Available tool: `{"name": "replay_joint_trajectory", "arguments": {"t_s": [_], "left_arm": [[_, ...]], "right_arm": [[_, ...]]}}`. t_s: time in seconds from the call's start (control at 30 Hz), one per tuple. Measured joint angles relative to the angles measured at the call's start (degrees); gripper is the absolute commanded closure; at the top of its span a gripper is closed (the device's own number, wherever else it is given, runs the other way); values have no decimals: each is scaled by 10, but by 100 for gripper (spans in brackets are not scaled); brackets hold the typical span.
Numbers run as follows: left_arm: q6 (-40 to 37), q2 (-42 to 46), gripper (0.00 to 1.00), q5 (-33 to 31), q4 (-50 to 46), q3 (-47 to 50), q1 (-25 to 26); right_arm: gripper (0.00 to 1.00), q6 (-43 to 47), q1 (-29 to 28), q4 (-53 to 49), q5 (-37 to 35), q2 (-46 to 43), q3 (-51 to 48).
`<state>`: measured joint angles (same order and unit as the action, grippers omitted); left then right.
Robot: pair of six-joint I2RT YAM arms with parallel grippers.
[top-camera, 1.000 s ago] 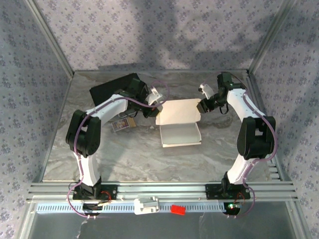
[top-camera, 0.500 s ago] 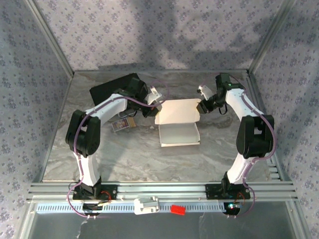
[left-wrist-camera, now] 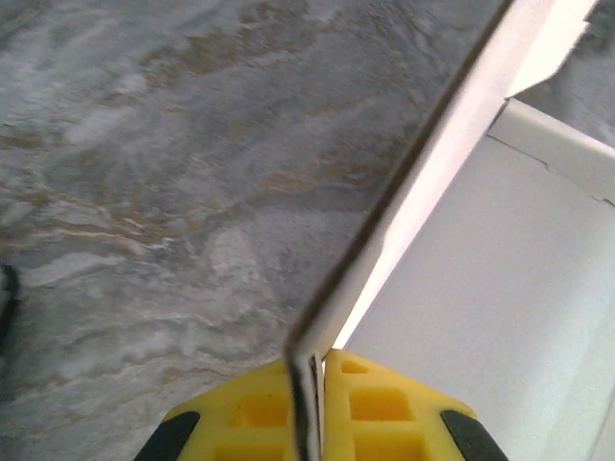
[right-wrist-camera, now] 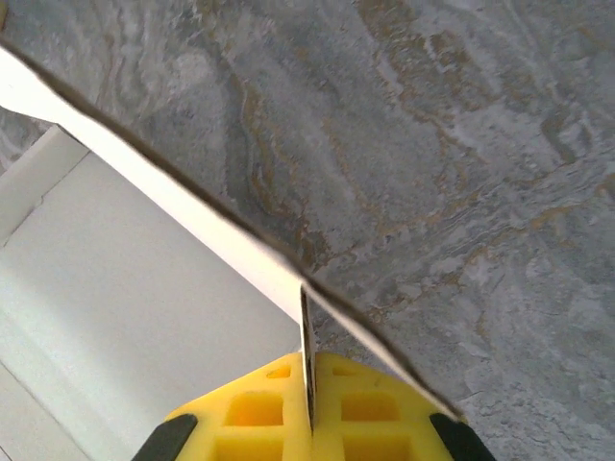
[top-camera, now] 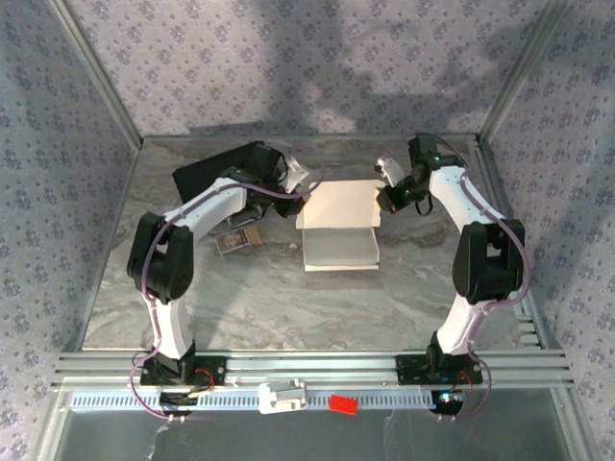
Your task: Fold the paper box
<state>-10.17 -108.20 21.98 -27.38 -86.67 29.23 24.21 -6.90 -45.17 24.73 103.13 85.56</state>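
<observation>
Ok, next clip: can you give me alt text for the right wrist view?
The right gripper is shut, its yellow pads pinching the thin edge of a raised white flap of the paper box. The box's white inner panel lies left of the flap, and the grey marbled table lies to its right.

Both are the same build, far as I can tell: the white-and-black left arm point(top-camera: 207, 206) and the matching white-and-black right arm point(top-camera: 463, 197) have glossy white shell links with chunky black housings at the joints, each sitting on a small black base block point(top-camera: 165, 370). A thin purple cable point(top-camera: 144, 283) loops along the outside of each one, down toward the base. On the wrist cams the left claw point(left-wrist-camera: 309, 360) and right claw point(right-wrist-camera: 307, 360) have bright yellow finger pads point(left-wrist-camera: 384, 413) with square pockets moulded in, plus rounded black bits at the outer corners.
</observation>
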Motion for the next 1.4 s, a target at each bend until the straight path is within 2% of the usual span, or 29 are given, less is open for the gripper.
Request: {"name": "replay_joint_trajectory", "arguments": {"t_s": [0.33, 0.53, 0.73, 0.9, 1.13, 1.4], "left_arm": [[196, -61, 100, -177, -53, -110, 19], [275, -67, 100, -224, -57, -127, 28], [328, -88, 100, -266, -68, -154, 23], [338, -119, 100, -278, -75, -196, 23], [335, -144, 100, -274, -73, -217, 23], [355, -144, 100, -257, -55, -211, 24]], "right_arm": [[100, -203, -70, 48, -130, 15, 30], [100, -343, -110, 81, -219, 22, 37], [100, -430, -157, 70, -310, 60, 89], [100, -457, -159, 67, -331, 81, 109], [100, -450, -145, 67, -319, 87, 111], [100, -455, -123, 134, -276, 57, 43]]}}
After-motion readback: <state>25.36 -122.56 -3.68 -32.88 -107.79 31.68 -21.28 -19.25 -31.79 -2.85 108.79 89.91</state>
